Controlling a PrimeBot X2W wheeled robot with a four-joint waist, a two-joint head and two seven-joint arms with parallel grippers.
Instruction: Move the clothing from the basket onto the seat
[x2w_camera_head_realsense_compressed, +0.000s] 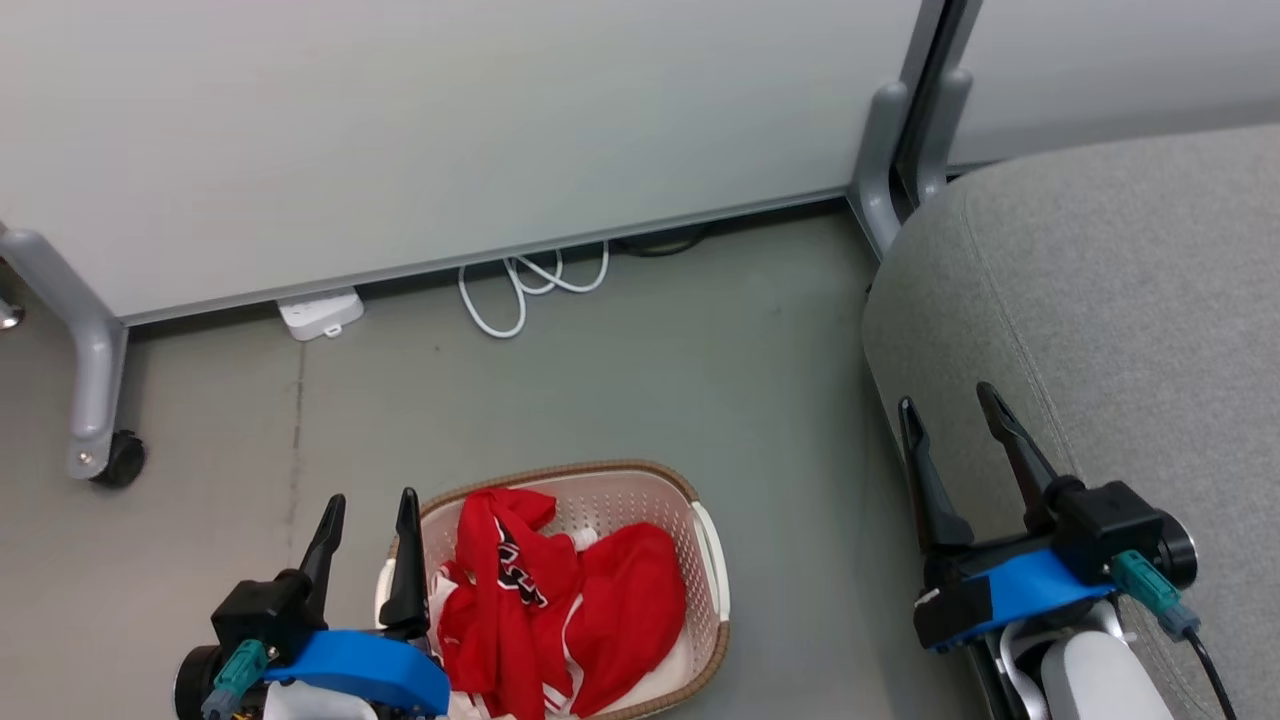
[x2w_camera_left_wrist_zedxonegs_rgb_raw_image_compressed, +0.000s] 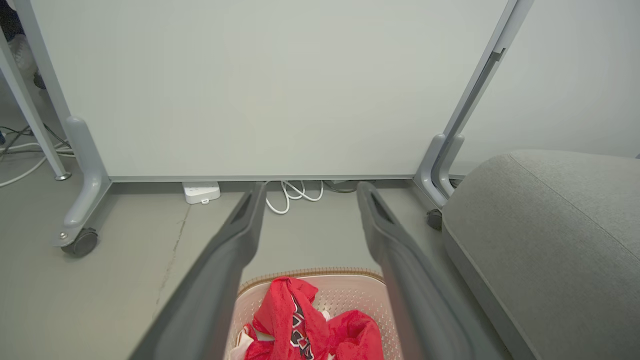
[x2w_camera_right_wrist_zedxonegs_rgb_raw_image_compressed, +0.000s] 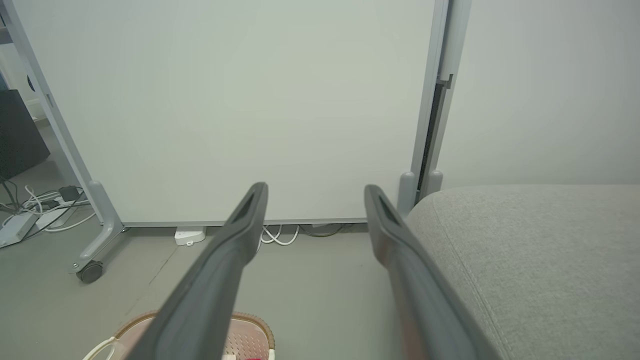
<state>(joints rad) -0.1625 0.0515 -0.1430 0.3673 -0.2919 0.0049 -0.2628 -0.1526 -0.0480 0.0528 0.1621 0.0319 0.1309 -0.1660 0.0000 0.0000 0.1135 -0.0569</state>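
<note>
Clothing (x2w_camera_head_realsense_compressed: 560, 610): heaped in basket (x2w_camera_head_realsense_compressed: 600, 472), floor, near left
Seat (x2w_camera_head_realsense_compressed: 1120, 300): right; awaiting clothing
Left gripper (x2w_camera_head_realsense_compressed: 371, 497): jaws apart, empty, beside basket; poised to reach in
Right gripper (x2w_camera_head_realsense_compressed: 945, 395): jaws apart, empty, by seat edge

White cable (x2w_camera_head_realsense_compressed: 530, 285) and power strip (x2w_camera_head_realsense_compressed: 320, 313) beneath wheeled partition panel (x2w_camera_head_realsense_compressed: 450, 130).

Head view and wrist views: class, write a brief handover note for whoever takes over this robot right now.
Left gripper: open, empty, beside the left rim of the cream-white perforated plastic basket.
Right gripper: open, empty, at the edge of the large grey fabric sofa.
Bright red sports clothing with white trim: piled in the basket.
Done: nothing on the visible sofa yet.
Left: lift the clothing out and lay it on the sofa.
</note>
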